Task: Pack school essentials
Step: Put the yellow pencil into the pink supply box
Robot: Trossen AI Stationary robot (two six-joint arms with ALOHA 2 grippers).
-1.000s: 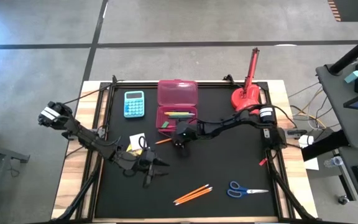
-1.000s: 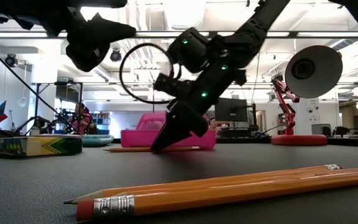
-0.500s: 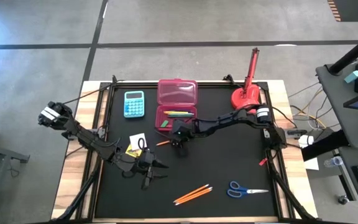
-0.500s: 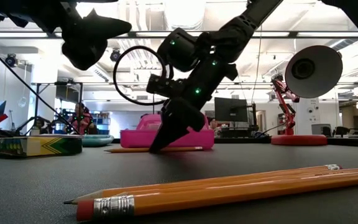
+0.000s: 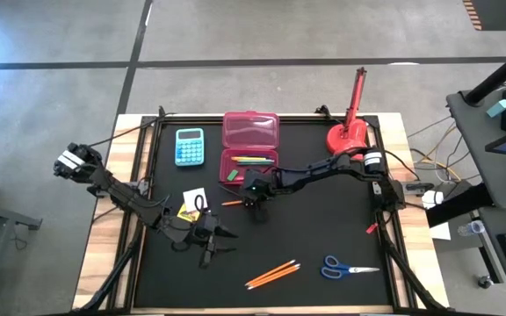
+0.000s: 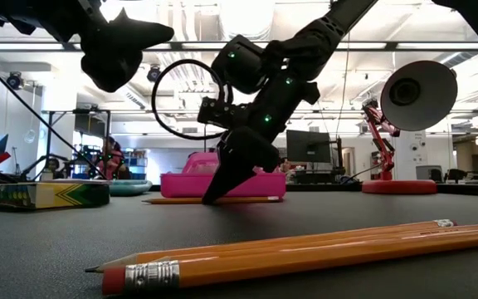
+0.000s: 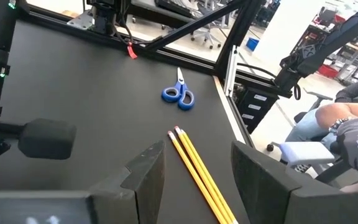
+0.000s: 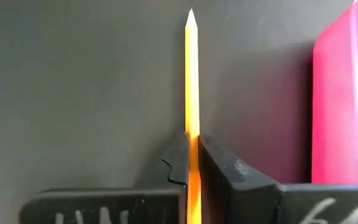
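Observation:
An orange pencil (image 5: 230, 201) lies on the black mat in front of the open pink case (image 5: 250, 145), and my right gripper (image 5: 251, 200) is shut on it. My left gripper (image 5: 222, 239) hovers open above the mat at the near left, with nothing between its fingers (image 7: 194, 168). Two more orange pencils (image 5: 272, 274) and blue-handled scissors (image 5: 348, 268) lie flat near the front edge. A small white-and-yellow pack (image 5: 191, 202) lies to the left of the held pencil. Pens and pencils show inside the case's tray (image 5: 251, 162). My right gripper pinches the pencil's shaft (image 8: 191, 127) between its two fingers (image 8: 219, 165), about midway along it. The fingers come down at a slant from the table's right. The pencil lies level on the mat (image 6: 181, 199), its sharp tip (image 8: 191, 14) toward the table's left.
A light-blue calculator (image 5: 190, 146) lies at the far left of the mat and a red desk lamp (image 5: 350, 127) stands at the far right corner. A person's arm (image 7: 347, 124) shows beyond the table's edge in the left wrist view.
My right gripper has shifted a little toward the table's left and its fingers have drawn together on the pencil, which stays flat on the mat.

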